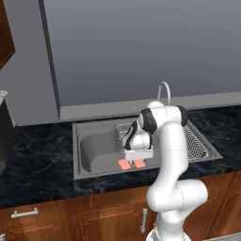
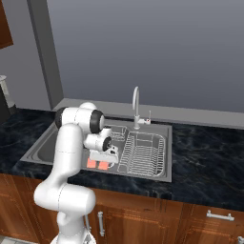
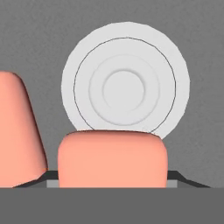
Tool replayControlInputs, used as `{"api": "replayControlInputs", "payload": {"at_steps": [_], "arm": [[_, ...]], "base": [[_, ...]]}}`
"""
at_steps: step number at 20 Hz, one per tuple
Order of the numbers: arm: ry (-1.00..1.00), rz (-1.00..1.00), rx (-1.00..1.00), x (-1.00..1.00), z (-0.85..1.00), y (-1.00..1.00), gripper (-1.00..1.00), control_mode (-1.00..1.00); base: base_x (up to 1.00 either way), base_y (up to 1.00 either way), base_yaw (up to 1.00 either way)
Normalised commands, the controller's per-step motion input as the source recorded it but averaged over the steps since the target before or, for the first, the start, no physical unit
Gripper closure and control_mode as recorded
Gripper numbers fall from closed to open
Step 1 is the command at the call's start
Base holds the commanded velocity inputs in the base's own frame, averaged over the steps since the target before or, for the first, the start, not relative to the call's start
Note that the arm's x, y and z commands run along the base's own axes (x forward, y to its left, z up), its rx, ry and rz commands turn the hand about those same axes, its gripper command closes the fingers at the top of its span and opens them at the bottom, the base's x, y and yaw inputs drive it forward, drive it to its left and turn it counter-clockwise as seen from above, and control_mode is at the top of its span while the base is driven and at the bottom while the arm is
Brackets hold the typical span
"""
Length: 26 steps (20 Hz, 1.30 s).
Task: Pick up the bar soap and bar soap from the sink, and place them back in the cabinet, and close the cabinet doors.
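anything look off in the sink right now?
Yes: two bar soaps are side by side in the sink, where they don't belong. In the hand view one soap partly covers the drain. The gripper holds one, and the other lies on the sink floor. Nothing looks spilled or damaged.

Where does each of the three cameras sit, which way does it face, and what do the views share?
Left base view: behind the arm's left, facing forward and down at the sink; the arm rises at lower right.
Right base view: behind the arm's right, facing the same sink; the arm rises at lower left.
Hand view: on the hand, looking down at the drain and two bar soaps.
Shared: both base views show the soaps at the gripper.
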Motion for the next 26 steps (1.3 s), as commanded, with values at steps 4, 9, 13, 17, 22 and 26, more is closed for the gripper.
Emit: {"api": "replayControlInputs", "payload": {"at_steps": [4,9,13,17,22,26], "arm": [[0.0,0.0,0.0,0.0,0.45,0.0,1.0,-1.0],[0.0,0.0,0.0,-0.08,0.47,0.0,1.0,-1.0],[0.02,0.0,0.0,-0.16,0.44,0.0,1.0,-1.0],[0.05,0.0,0.0,-0.25,0.38,0.0,1.0,-1.0],[0.07,0.0,0.0,-0.27,0.41,-0.02,1.0,-1.0],[0.1,0.0,0.0,-0.25,0.52,-0.06,1.0,-1.0]], "base": [[0.0,0.0,0.0],[0.0,0.0,0.0],[0.0,0.0,0.0],[0.0,0.0,0.0],[0.0,0.0,0.0],[0.0,0.0,0.0]]}}
